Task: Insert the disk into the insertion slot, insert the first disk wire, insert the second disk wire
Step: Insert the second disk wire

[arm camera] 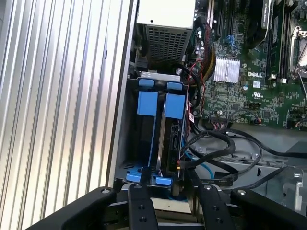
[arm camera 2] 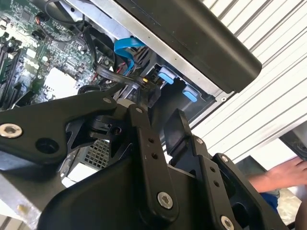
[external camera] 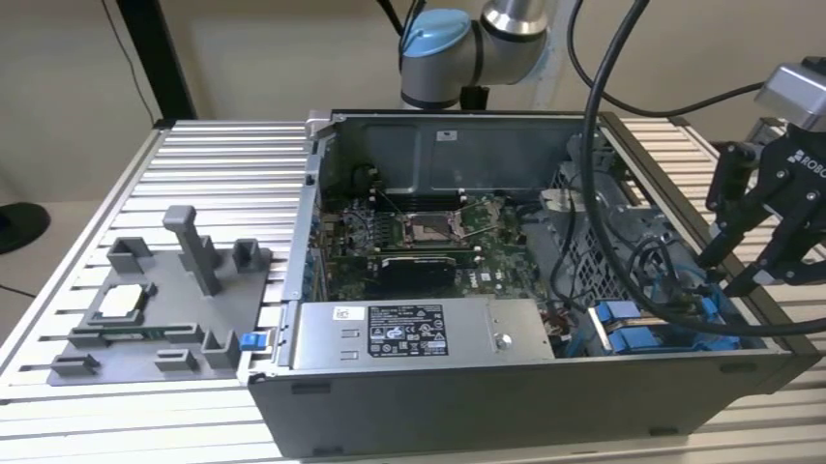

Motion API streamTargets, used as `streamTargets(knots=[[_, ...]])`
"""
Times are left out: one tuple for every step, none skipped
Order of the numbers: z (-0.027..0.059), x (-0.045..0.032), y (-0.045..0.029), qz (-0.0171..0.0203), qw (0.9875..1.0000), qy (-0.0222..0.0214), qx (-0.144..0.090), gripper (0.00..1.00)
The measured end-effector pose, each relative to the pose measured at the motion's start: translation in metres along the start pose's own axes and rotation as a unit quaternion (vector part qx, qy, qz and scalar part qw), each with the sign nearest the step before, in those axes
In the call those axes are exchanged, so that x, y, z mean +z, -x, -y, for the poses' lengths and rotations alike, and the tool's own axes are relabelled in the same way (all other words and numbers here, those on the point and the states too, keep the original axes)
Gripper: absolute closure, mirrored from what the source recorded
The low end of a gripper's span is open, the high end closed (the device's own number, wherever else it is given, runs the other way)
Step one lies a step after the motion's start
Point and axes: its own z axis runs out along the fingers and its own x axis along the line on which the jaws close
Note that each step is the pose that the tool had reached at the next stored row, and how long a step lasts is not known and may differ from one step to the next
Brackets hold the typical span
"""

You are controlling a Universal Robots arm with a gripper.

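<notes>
The disk [arm camera: 175, 106] stands on edge in the insertion slot [arm camera: 125, 143], with its blue carrier tabs showing at both ends. In the exterior view the slot [external camera: 645, 340] is at the case's near right corner. My gripper [external camera: 725, 275] hangs just above that corner with its black fingers [external camera: 769, 253] apart. In the first wrist view the gripper [arm camera: 172, 203] is directly over the bay's end, open and holding nothing. Black wires [arm camera: 225, 146] and a thin blue wire [arm camera: 207, 168] loop beside the disk; I cannot tell whether any is plugged in.
An open computer case [external camera: 516, 406] lies on a ribbed aluminium table [external camera: 220, 164]. A grey power-supply box [external camera: 406, 333] sits beside the bay, with the motherboard [external camera: 413, 232] behind. A grey fixture [external camera: 155, 309] stands on the exterior view's left. A person's hand [arm camera 2: 283, 176] is near the table edge.
</notes>
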Motion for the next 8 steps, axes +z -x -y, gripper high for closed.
streamTargets(knots=[[0.0, 0.0002, 0.0, 0.0001, 1.0, -0.0014, 0.0, 0.0], [0.0, 0.0003, 0.0, 0.0004, 1.0, -0.0031, 0.0, 0.0], [0.0001, 0.0003, 0.0, 0.0011, 1.0, -0.0048, 0.0, 0.0], [0.0001, 0.0002, 0.0, 0.0024, 1.0, -0.006, 0.0, 0.0], [0.0001, 0.0002, 0.0001, 0.0037, 1.0, -0.0064, -0.001, 0.0], [0.0001, 0.0003, 0.0001, 0.0046, 1.0, -0.0065, -0.001, 0.0], [0.0, 0.0005, 0.0001, 0.0053, 1.0, -0.0065, -0.001, 0.0], [0.0, 0.0007, 0.0001, 0.0058, 1.0, -0.0066, -0.001, 0.0]])
